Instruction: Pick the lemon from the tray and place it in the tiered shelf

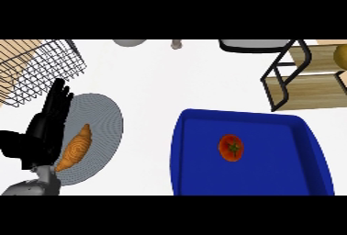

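Resting at the left side of the view is the left hand (41, 133). It is black, its fingers (58, 98) are straight and point up, and it holds nothing. It hangs over the left part of a round grey plate (102, 114). On that plate lies a golden croissant (76, 149), and the hand covers the plate's left edge just beside it. Behind the hand, near the top left corner, stands a wire basket (41, 69) made of thin dark bars. The counter (169, 78) is white. A big blue tray (271, 176) lies at the lower right, well apart from the plate. Near the middle of the tray sits a red tomato (231, 148) with a small green star on top. The tiered shelf (305, 87) stands behind the tray at the top right. It has a black frame and light wooden boards. A bit of a round yellow fruit, most likely the lemon (341, 56), peeks in at the right edge, up by the shelf's top board. The edge cuts it off, so I cannot tell if it sits on the board or only close to it. It is far from the left hand.
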Robot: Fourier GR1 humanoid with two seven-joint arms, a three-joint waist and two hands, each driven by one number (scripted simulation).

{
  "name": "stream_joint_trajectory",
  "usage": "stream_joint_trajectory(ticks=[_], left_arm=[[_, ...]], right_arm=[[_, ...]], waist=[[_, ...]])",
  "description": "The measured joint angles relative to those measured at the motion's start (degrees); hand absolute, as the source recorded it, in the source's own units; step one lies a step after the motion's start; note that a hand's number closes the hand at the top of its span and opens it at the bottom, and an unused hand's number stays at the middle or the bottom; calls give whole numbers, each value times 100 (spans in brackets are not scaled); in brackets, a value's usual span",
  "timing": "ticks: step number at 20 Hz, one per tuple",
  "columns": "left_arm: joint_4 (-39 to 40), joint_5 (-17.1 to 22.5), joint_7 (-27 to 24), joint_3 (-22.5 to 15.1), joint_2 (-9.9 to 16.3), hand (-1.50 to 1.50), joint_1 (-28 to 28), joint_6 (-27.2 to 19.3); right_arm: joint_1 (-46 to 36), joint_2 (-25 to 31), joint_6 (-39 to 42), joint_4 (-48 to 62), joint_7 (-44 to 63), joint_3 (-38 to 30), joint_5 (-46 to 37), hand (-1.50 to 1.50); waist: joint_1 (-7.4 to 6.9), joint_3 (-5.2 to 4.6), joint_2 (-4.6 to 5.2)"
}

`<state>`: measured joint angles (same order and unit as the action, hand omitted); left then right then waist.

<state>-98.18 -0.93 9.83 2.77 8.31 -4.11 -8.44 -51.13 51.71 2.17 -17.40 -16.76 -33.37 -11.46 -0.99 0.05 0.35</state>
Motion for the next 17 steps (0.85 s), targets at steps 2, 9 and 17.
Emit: stream_joint_trajectory(ticks=[2,9,17], left_arm=[[23,47,39,81,62,0,-57,41],[111,56,-41,113,25,0,-68,57],[53,53,-76,89,-11,0,-15,94]], right_arm=[[158,240,92,72,84,-129,115,-150],[889,1191,1029,427,-64,-533,493,-150],[1638,1792,2018,718,-511,-829,787,-150]], waist=[[26,1,-3],[43,9,7],[8,24,19]])
